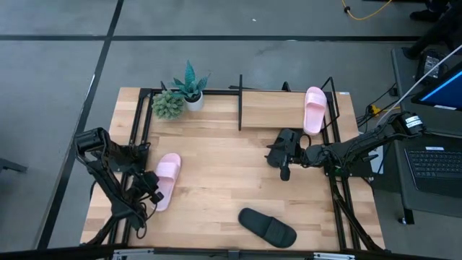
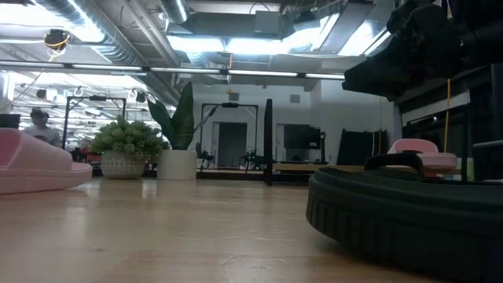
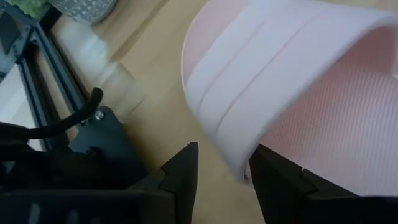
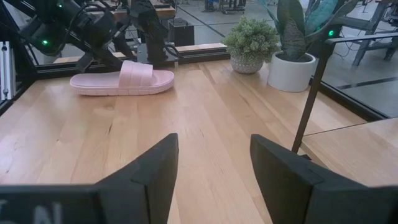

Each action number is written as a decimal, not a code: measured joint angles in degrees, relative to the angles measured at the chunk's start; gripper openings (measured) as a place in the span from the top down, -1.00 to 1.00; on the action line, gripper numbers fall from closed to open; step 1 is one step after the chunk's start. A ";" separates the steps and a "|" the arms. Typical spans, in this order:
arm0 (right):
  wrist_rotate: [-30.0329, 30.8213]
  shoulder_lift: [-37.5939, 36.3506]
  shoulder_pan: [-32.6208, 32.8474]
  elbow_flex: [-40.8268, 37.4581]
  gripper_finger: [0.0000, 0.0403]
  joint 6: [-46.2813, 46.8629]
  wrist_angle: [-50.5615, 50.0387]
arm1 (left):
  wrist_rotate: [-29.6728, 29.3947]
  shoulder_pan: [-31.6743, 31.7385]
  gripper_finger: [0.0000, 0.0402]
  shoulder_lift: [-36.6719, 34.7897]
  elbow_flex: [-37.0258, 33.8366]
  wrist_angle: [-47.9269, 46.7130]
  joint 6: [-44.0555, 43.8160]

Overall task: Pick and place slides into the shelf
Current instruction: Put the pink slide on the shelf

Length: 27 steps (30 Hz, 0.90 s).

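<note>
High view: the left hand (image 1: 154,189), fingers partly open and gripping nothing, straddles a pink slide (image 1: 166,178) on the surface (image 1: 216,173), apparently poised to grasp; next it must close on the strap. The right hand (image 1: 283,165) hovers open, empty, near the shelf (image 1: 281,108), where another pink slide (image 1: 314,110) sits.

I see a wide bare stretch of table (image 1: 216,155) in the middle where a gripper could pass. At the back left, two plants (image 1: 180,97) stand close together and block that corner. An upright black bar (image 1: 240,101) of the shelf (image 1: 278,108) stands beside the free board space; one pink slide (image 1: 314,108) fills its right end. A black slide (image 1: 267,226) lies near the front edge (right of the middle). Another pink slide (image 1: 166,179) lies at the left, with the left gripper (image 3: 224,171) at it.
</note>
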 joint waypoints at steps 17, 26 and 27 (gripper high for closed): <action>0.02 0.00 0.00 0.02 0.00 -0.05 0.00 | -3.06 0.02 0.76 0.00 -1.33 7.14 2.29; 0.02 0.00 -0.02 0.02 0.00 -1.12 0.00 | -5.38 0.27 0.97 0.00 -0.19 7.82 -1.42; 0.02 0.00 -0.02 0.00 0.00 -1.12 0.00 | -5.77 0.40 0.96 0.02 0.17 7.84 -1.90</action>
